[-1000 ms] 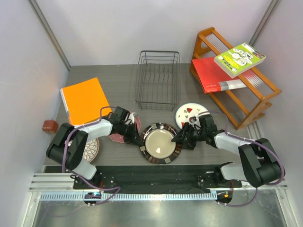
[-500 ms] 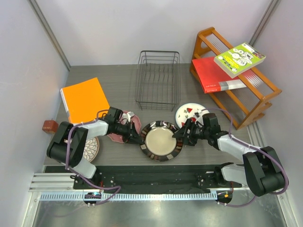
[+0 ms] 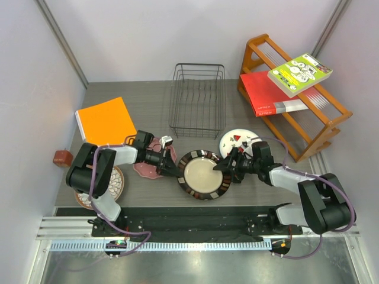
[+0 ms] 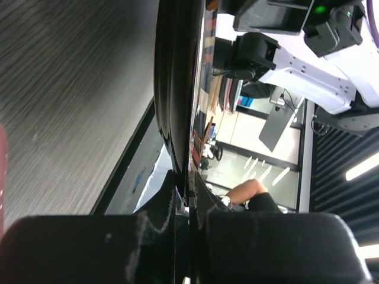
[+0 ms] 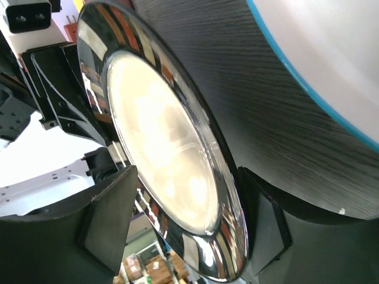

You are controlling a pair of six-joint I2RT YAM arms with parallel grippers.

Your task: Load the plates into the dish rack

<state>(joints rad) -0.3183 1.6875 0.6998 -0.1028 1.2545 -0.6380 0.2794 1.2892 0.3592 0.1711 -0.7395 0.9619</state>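
A: What's the left gripper (image 3: 170, 168) doing?
B: It's clamped on the dark plate (image 3: 204, 176), at its left rim. The plate is mid-way along the near edge of the surface (image 3: 148, 100).
A: And the right gripper (image 3: 228, 167)?
B: Jaws apart, straddling the right rim.

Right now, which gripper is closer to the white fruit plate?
Right. The right gripper is just beside the white fruit plate; the left gripper is shut on the left rim of the dark-rimmed plate.

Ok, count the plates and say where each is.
4: pink plate left of centre, dark-rimmed plate at centre, fruit-motif plate right of it, petal-pattern plate partly under the left arm.
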